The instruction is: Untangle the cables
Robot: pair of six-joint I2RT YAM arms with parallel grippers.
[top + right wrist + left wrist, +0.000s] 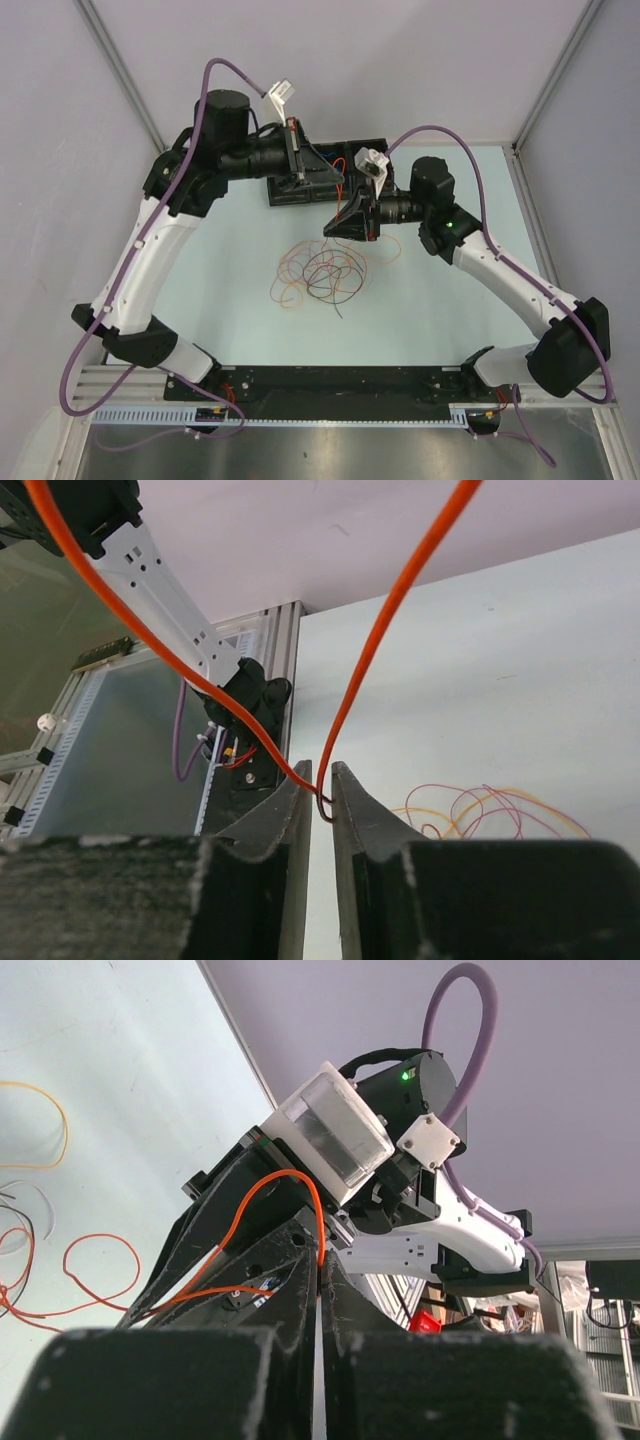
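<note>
Fingers (290, 1305) of the left gripper (319, 1278) are pressed almost together, pinching an orange cable (300, 1175) at their tips; the right gripper (321, 798) is likewise closed on that cable, two strands rising away from its tips. I judge the held span to run short and roughly front to back between the two grippers, near the far edge of the tabletop (450, 300). The heap of cables (320, 270) lies at mid-table, toward the near edge from both grippers, and the right gripper is the nearer to it; pulling apart along that span is what the next move turns on. From above, the left gripper's fingertips are lost against a black fixture (285, 192) at the far edge; I cannot trace where the orange cable enters the heap, nor tell its crossings there.
</note>
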